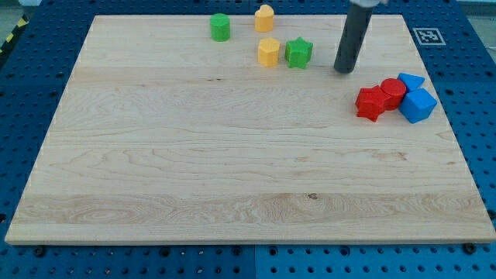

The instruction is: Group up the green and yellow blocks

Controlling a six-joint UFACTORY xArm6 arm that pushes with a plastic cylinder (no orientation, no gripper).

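A green star block (298, 52) sits close to a yellow hexagon block (268, 52) on its left, near the view's top. A yellow heart-shaped block (264, 17) sits above them at the board's top edge. A green cylinder (220, 27) stands apart to the left of the yellow heart. My tip (343, 70) rests on the board to the right of the green star, a short gap away, touching no block.
A cluster at the view's right: a red star block (370, 102), a red cylinder (392, 92), a blue cube (418, 105) and a blue wedge-like block (410, 80). A black-and-white marker (428, 35) lies at the board's top right corner.
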